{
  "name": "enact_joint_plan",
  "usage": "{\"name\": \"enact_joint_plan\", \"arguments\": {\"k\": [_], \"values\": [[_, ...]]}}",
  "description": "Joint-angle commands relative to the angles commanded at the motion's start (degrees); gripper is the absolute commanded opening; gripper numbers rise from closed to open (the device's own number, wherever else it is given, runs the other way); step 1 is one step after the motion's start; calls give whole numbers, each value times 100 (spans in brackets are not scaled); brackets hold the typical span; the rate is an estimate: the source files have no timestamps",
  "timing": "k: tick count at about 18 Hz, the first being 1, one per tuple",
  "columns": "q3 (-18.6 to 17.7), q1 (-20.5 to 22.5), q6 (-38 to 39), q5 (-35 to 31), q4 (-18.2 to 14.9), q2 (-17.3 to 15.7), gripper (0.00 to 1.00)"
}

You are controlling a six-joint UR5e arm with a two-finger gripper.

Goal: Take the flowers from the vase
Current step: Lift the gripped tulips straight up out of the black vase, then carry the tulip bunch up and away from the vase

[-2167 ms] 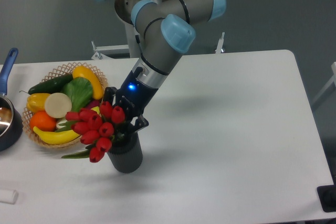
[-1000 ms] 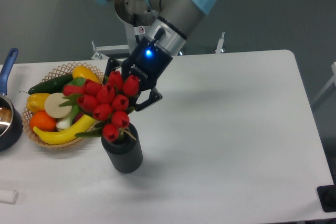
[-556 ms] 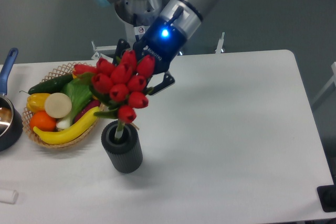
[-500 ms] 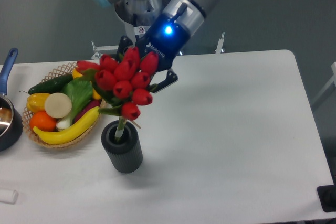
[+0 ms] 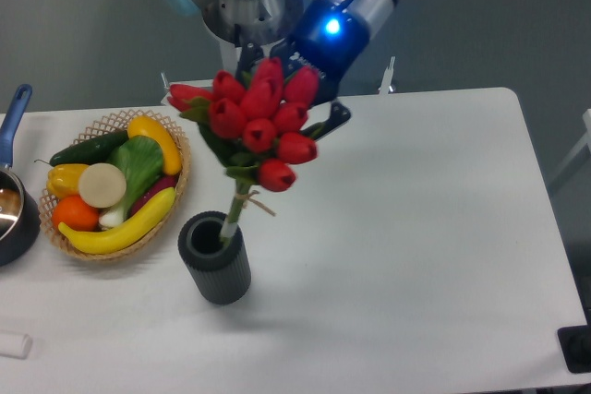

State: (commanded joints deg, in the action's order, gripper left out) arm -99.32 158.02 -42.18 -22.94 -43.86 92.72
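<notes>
Item: bunch of red tulip buds with green leaves and pale green stems tied with string (image 5: 261, 123). It hangs in the air above the white table (image 5: 416, 228), tilted so the buds lean up and to the right. Only the tips of the stems reach into the round mouth of the small dark grey ribbed cylindrical vase (image 5: 215, 259). The string knot sits clear above the rim.

Item: my black two-finger gripper (image 5: 294, 89). It is behind the buds, closed on the bunch from the far side; one dark finger (image 5: 334, 118) shows to the right of the blooms, the other is hidden by them. A blue light glows on my wrist (image 5: 326, 29) just above.

Item: the vase. It stands upright near the front left of the table, just right of the basket and apart from it.

Item: woven wicker basket (image 5: 180, 156), left of the vase. It holds a yellow banana (image 5: 115, 232), an orange fruit (image 5: 74, 213), a dark green cucumber (image 5: 88, 147), a green leafy vegetable (image 5: 138, 164), a yellow pepper (image 5: 156, 140) and a pale round slice (image 5: 102, 185).

Item: dark pot with a blue handle (image 5: 14, 110), at the far left edge, partly cut off.

Item: small white object (image 5: 14, 345), near the front left corner.
</notes>
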Motion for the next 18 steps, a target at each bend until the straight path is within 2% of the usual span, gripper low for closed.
{"name": "enact_joint_plan", "arguments": {"k": [5,9,14,18], "values": [[70,448,-712,-18,-9,193,45],[255,729,-791,-62,17,439,45],[483,941,-1248,-333,9,746,45],[624,950,-1275,-483,9,861,45]]}}
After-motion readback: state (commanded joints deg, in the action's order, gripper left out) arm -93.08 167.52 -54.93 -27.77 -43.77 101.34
